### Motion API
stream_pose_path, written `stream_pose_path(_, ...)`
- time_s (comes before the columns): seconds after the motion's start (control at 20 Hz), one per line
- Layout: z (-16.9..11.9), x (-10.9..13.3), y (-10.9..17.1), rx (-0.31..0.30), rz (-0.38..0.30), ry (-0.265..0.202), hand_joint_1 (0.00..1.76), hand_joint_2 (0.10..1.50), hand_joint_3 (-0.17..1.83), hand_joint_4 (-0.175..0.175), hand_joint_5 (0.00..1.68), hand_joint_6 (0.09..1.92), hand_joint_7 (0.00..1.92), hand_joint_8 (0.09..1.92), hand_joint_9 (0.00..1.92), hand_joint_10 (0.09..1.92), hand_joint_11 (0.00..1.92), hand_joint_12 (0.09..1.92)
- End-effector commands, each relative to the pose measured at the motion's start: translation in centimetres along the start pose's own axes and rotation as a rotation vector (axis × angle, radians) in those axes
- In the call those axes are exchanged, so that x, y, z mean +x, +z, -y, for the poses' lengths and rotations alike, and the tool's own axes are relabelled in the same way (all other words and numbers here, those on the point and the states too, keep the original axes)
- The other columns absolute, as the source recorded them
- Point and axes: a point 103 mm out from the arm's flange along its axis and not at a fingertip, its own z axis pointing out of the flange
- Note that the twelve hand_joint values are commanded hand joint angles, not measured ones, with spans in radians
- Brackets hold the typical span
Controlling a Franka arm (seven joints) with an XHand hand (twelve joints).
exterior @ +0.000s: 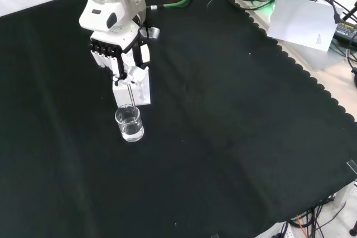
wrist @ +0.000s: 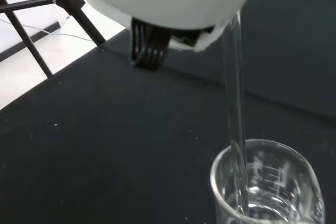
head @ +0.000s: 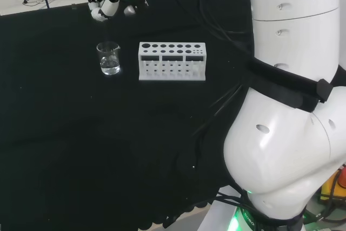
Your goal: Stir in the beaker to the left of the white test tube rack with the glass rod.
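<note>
A small clear beaker (head: 109, 58) with a little clear liquid stands to the left of the white test tube rack (head: 172, 61) in the head view. In the front view the beaker (exterior: 129, 124) stands just in front of the rack (exterior: 135, 94), which the hand partly hides. The hand (exterior: 120, 54) hangs above them with its fingers curled round a thin glass rod (exterior: 131, 92). In the wrist view the rod (wrist: 234, 98) runs down past the rim into the beaker (wrist: 273, 192). In the head view the hand (head: 105, 5) is beyond the beaker.
Black cloth (exterior: 223, 137) covers the bench, with a scalloped edge at the front view's right. Beyond that edge lie a white sheet (exterior: 304, 23) and cables. The arm's big white links (head: 286, 106) stand at the head view's right. Black tripod legs (wrist: 68, 3) stand past the cloth.
</note>
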Motion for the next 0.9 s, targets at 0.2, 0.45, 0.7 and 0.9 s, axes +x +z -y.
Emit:
stream_pose_path(0.2, -2.9, -0.7, -0.6, -0.039, -0.008, -0.018, 1.23, 0.50, 0.89, -0.175, 1.37, 0.61, 1.70, 0.66, 1.78, 0.61, 1.63, 0.92)
stream_pose_path(0.45, -2.5, -1.7, -0.7, -0.033, 0.001, -0.015, 1.23, 0.50, 0.89, -0.175, 1.37, 0.61, 1.70, 0.66, 1.78, 0.61, 1.63, 0.92)
stream_pose_path(0.7, -1.5, -2.5, -0.9, -0.032, 0.016, -0.003, 1.23, 0.50, 0.89, -0.175, 1.37, 0.61, 1.70, 0.66, 1.78, 0.61, 1.63, 0.92)
stream_pose_path(0.9, -0.4, -2.5, -0.8, -0.020, 0.026, 0.001, 1.23, 0.50, 0.89, -0.175, 1.37, 0.61, 1.70, 0.66, 1.78, 0.62, 1.63, 0.92)
